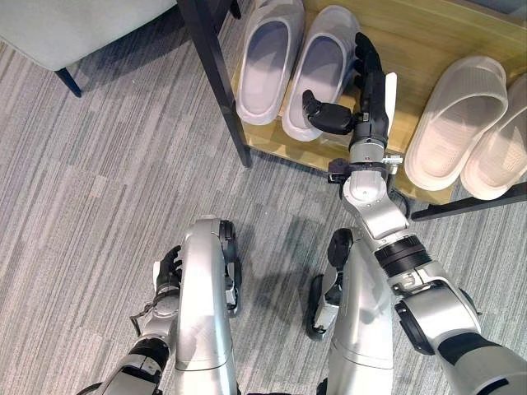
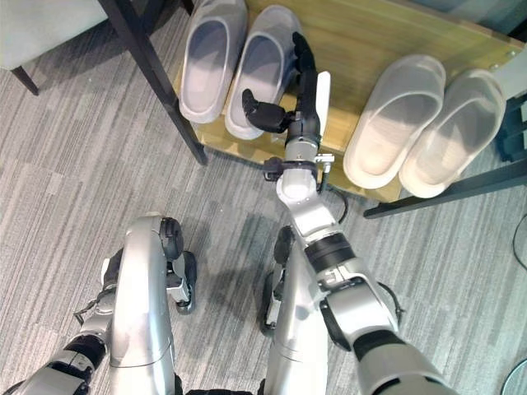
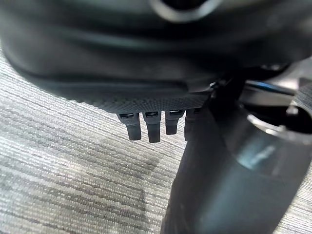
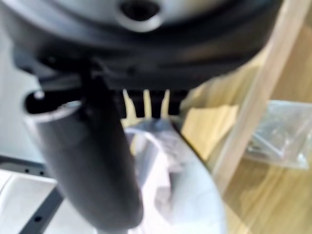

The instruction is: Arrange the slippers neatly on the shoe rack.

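- Four slippers on your shoe rack (image 1: 428,33): grey pair (image 1: 296,66), cream pair (image 1: 473,123).
- Right robot hand (image 1: 366,86): fingers straight, touching grey pair, gripping nothing.
- Left robot hand (image 1: 169,267): low by floor, fingers relaxed, empty.

Two pale grey slippers (image 1: 296,70) lie side by side at the top middle of the picture, on the wooden shoe rack (image 1: 420,41), with their open sides up and their toes pointing to the top. Two cream slippers (image 1: 473,127) lie side by side at the right edge, on the same shelf, also open side up and leaning a bit to the right. The two pairs are well apart.
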Motion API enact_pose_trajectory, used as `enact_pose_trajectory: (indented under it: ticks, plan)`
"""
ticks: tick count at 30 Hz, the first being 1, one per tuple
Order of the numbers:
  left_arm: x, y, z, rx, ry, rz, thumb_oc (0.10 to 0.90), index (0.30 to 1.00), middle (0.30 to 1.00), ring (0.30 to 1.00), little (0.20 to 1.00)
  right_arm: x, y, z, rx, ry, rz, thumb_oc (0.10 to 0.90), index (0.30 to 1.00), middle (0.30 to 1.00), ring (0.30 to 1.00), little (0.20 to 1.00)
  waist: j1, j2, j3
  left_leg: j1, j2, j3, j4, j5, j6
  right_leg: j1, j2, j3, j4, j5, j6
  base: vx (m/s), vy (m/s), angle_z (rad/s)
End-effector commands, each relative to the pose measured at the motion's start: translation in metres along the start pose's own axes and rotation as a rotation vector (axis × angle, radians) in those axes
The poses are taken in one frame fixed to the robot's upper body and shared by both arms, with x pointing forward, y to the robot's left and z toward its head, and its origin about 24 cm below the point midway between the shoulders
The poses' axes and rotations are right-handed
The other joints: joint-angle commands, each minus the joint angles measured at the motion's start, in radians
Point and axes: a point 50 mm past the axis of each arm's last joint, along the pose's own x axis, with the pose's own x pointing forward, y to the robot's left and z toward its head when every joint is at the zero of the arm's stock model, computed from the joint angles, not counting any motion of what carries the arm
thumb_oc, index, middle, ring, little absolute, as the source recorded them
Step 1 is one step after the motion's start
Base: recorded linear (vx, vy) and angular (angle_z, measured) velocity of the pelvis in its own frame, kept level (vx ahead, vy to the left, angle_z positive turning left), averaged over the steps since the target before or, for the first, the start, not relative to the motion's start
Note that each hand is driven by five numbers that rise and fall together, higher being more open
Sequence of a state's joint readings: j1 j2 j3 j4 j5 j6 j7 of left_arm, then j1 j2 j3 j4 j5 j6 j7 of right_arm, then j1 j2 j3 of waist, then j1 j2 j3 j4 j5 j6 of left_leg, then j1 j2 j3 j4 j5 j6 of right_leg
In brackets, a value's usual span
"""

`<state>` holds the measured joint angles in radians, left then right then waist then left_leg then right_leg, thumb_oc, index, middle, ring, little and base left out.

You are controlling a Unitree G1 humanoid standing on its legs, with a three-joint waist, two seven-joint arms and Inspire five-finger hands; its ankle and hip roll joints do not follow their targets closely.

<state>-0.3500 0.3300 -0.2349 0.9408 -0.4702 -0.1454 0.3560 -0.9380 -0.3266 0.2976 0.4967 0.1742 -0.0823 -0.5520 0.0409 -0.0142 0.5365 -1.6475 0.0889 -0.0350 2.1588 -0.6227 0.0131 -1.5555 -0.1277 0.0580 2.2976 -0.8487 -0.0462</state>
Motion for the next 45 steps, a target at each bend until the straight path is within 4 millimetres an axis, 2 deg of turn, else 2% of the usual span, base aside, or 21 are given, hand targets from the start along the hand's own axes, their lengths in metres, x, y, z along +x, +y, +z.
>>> enact_pose_trajectory:
  ticks: [1, 6, 15, 19, 22, 28, 30, 32, 33, 34, 35, 36, 39, 42, 45]
  plan:
    - [-0.005, 0.001, -0.009, 0.016, -0.009, 0.003, 0.800, 0.900, 0.900, 0.900, 0.900, 0.011, 0.026, 0.080, 0.157, -0.308, 0.040, 0.800, 0.900, 0.900, 0.900, 0.900, 0.056, 0.010, -0.064, 0.078, -0.043, -0.075, 0.179, -0.170, 0.045, -0.014, 0.007, 0.026, 0.051, 0.071, -0.080, 0.00, 0.000, 0.00]
    - [-0.004, -0.003, -0.005, 0.008, -0.014, 0.008, 0.800, 0.900, 0.900, 0.900, 0.900, 0.011, 0.029, 0.082, 0.145, -0.313, 0.013, 0.800, 0.900, 0.900, 0.900, 0.900, 0.056, 0.014, -0.064, 0.078, -0.042, -0.075, 0.181, -0.171, 0.046, -0.014, 0.006, 0.029, 0.054, 0.070, -0.079, 0.00, 0.000, 0.00]
    - [-0.006, 0.000, -0.015, 0.010, 0.014, 0.032, 0.800, 0.900, 0.900, 0.900, 0.900, 0.014, 0.022, 0.079, 0.142, -0.304, -0.089, 0.800, 0.900, 0.900, 0.900, 0.900, 0.059, 0.024, -0.065, 0.078, -0.046, -0.070, 0.184, -0.167, 0.048, -0.014, 0.005, 0.028, 0.058, 0.071, -0.078, 0.00, 0.000, 0.00]
    - [-0.007, 0.000, -0.019, 0.005, 0.025, 0.046, 0.800, 0.900, 0.900, 0.900, 0.900, 0.012, 0.003, 0.091, 0.042, -0.426, -0.209, 0.800, 0.900, 0.900, 0.900, 0.900, 0.054, 0.027, -0.062, 0.078, -0.046, -0.069, 0.188, -0.166, 0.049, -0.014, 0.004, 0.030, 0.064, 0.067, -0.078, 0.00, 0.000, 0.00]
    - [-0.007, -0.002, -0.018, 0.007, 0.024, 0.040, 0.800, 0.900, 0.900, 0.900, 0.900, 0.008, 0.002, 0.093, 0.034, -0.452, -0.205, 0.800, 0.900, 0.900, 0.900, 0.900, 0.050, 0.024, -0.061, 0.078, -0.047, -0.071, 0.190, -0.167, 0.049, -0.014, 0.004, 0.030, 0.063, 0.065, -0.078, 0.00, 0.000, 0.00]
    - [-0.008, -0.003, -0.024, 0.012, 0.052, 0.032, 0.800, 0.900, 0.900, 0.900, 0.900, -0.002, -0.014, 0.099, -0.001, -0.520, -0.246, 0.800, 0.900, 0.900, 0.900, 0.900, 0.039, 0.016, -0.067, 0.078, -0.044, -0.074, 0.191, -0.165, 0.049, -0.014, 0.007, 0.026, 0.060, 0.070, -0.076, 0.00, 0.000, 0.00]
    - [-0.008, 0.000, -0.026, 0.020, 0.061, 0.039, 0.800, 0.900, 0.900, 0.900, 0.900, -0.007, -0.018, 0.100, 0.019, -0.529, -0.233, 0.800, 0.900, 0.900, 0.900, 0.900, 0.036, 0.011, -0.066, 0.078, -0.042, -0.074, 0.191, -0.165, 0.050, -0.014, 0.009, 0.027, 0.060, 0.071, -0.076, 0.00, 0.000, 0.00]
    - [-0.010, 0.001, -0.032, 0.017, 0.081, 0.037, 0.800, 0.900, 0.900, 0.900, 0.900, -0.025, -0.029, 0.099, 0.033, -0.571, -0.206, 0.800, 0.900, 0.900, 0.900, 0.900, 0.023, 0.002, -0.066, 0.078, -0.041, -0.075, 0.190, -0.166, 0.049, -0.014, 0.012, 0.029, 0.060, 0.070, -0.076, 0.00, 0.000, 0.00]
    - [-0.010, 0.001, -0.032, 0.017, 0.082, 0.037, 0.800, 0.900, 0.900, 0.900, 0.900, -0.025, -0.029, 0.099, 0.033, -0.570, -0.206, 0.800, 0.900, 0.900, 0.900, 0.900, 0.024, 0.001, -0.067, 0.078, -0.041, -0.075, 0.190, -0.166, 0.049, -0.014, 0.012, 0.029, 0.060, 0.070, -0.075, 0.00, 0.000, 0.00]
    - [-0.011, 0.004, -0.035, 0.010, 0.089, 0.042, 0.800, 0.900, 0.900, 0.900, 0.900, -0.037, -0.042, 0.100, -0.010, -0.628, -0.218, 0.800, 0.900, 0.900, 0.900, 0.900, 0.013, -0.006, -0.064, 0.078, -0.039, -0.076, 0.188, -0.168, 0.049, -0.014, 0.013, 0.030, 0.056, 0.070, -0.074, 0.00, 0.000, 0.00]
    - [-0.011, 0.004, -0.036, 0.013, 0.091, 0.040, 0.800, 0.900, 0.900, 0.900, 0.900, -0.039, -0.043, 0.099, -0.013, -0.624, -0.218, 0.800, 0.900, 0.900, 0.900, 0.900, 0.015, -0.006, -0.068, 0.078, -0.039, -0.076, 0.188, -0.168, 0.049, -0.014, 0.013, 0.030, 0.056, 0.070, -0.074, 0.00, 0.000, 0.00]
    - [-0.012, 0.004, -0.037, 0.025, 0.085, 0.039, 0.800, 0.900, 0.900, 0.900, 0.900, -0.056, -0.053, 0.099, -0.038, -0.675, -0.217, 0.800, 0.900, 0.900, 0.900, 0.900, 0.004, -0.014, -0.066, 0.078, -0.037, -0.077, 0.188, -0.168, 0.048, -0.014, 0.013, 0.029, 0.054, 0.072, -0.072, 0.00, 0.000, 0.00]
    - [-0.016, 0.006, -0.042, 0.024, 0.083, 0.043, 0.800, 0.900, 0.900, 0.900, 0.900, -0.079, -0.074, 0.095, -0.096, -0.707, -0.245, 0.800, 0.900, 0.900, 0.900, 0.900, -0.010, -0.022, -0.075, 0.078, -0.036, -0.079, 0.191, -0.167, 0.047, -0.014, 0.012, 0.026, 0.048, 0.073, -0.068, 0.00, 0.010, -0.02]
    - [-0.019, 0.006, -0.044, 0.008, 0.069, 0.041, 0.800, 0.900, 0.900, 0.900, 0.900, -0.099, -0.088, 0.083, -0.118, -0.666, -0.241, 0.800, 0.900, 0.900, 0.900, 0.900, -0.020, -0.028, -0.091, 0.078, -0.035, -0.085, 0.184, -0.165, 0.046, -0.014, 0.014, 0.027, 0.037, 0.078, -0.064, -0.01, 0.021, -0.08]
    - [-0.021, 0.010, -0.039, 0.012, 0.025, 0.036, 0.800, 0.900, 0.900, 0.900, 0.900, -0.116, -0.099, 0.081, -0.130, -0.667, -0.228, 0.800, 0.900, 0.900, 0.900, 0.900, -0.029, -0.031, -0.113, 0.078, -0.034, -0.088, 0.170, -0.161, 0.043, -0.014, 0.016, 0.024, 0.018, 0.082, -0.061, -0.02, 0.023, -0.06]
